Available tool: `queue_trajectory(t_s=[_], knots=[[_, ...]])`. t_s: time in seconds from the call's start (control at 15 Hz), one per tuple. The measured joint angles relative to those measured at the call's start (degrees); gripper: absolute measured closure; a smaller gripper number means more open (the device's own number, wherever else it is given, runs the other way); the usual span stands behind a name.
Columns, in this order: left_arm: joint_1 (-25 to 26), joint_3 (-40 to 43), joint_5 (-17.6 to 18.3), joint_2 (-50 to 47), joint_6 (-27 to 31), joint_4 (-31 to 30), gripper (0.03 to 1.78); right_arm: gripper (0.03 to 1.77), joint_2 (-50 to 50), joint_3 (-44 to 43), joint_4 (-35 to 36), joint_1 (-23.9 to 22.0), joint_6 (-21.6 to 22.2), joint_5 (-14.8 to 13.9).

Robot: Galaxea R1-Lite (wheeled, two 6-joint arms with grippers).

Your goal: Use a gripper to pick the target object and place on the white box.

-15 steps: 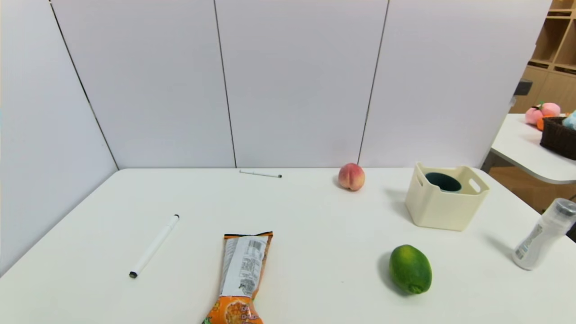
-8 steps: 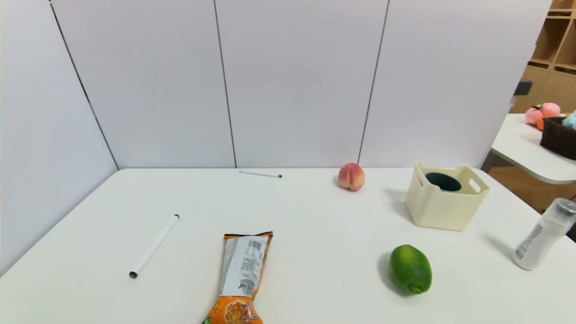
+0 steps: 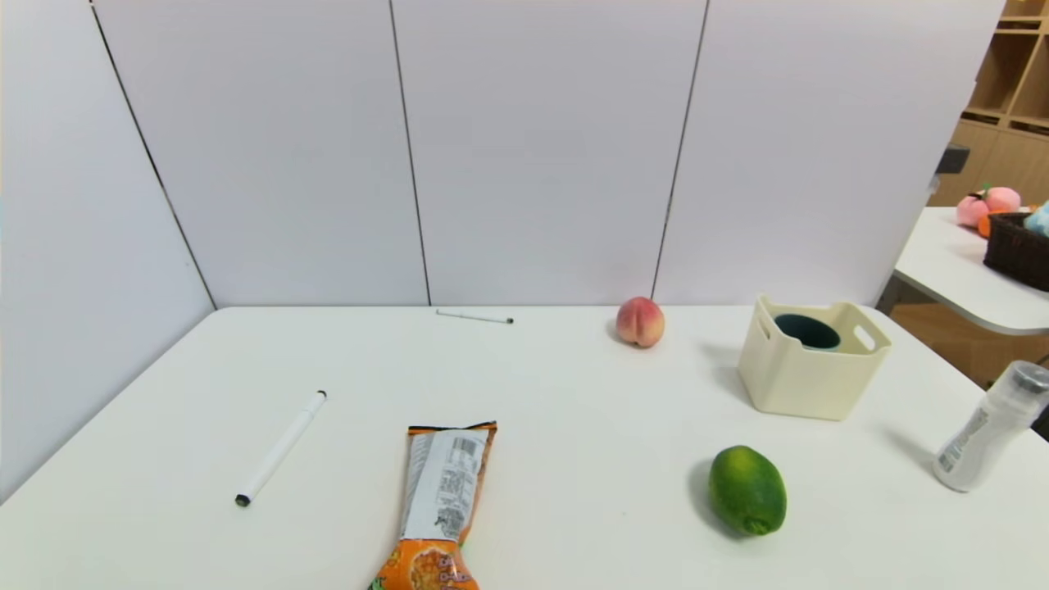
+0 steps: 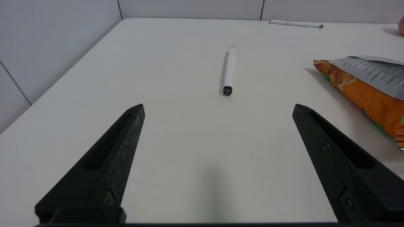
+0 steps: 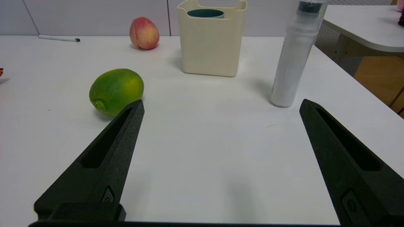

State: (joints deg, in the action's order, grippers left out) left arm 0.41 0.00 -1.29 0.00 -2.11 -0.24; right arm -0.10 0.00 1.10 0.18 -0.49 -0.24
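At the right of the head view, your grey-blue cup (image 3: pixel 807 331) sits upright inside the white box (image 3: pixel 807 383), its teal mouth showing below the rim. A lime (image 3: pixel 747 490) lies below the box, a peach (image 3: pixel 640 321) to its left by the wall, and a white bottle (image 3: pixel 990 428) stands at the right edge. A snack bag (image 3: pixel 438 500) and two pens (image 3: pixel 280 447) (image 3: pixel 474 316) lie further left. Your left gripper (image 4: pixel 217 108) and right gripper (image 5: pixel 221 105) both hover over bare table (image 3: pixel 574 410), fingers spread wide, holding nothing.
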Motion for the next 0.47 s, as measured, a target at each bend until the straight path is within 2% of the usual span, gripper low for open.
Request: queue_trajectory(t_s=[0.47], knots=[[0.0, 0.0, 0.0, 0.0, 0.0, 0.0, 0.12, 0.10, 0.0, 0.0, 0.0, 0.0, 1.1, -0.3]])
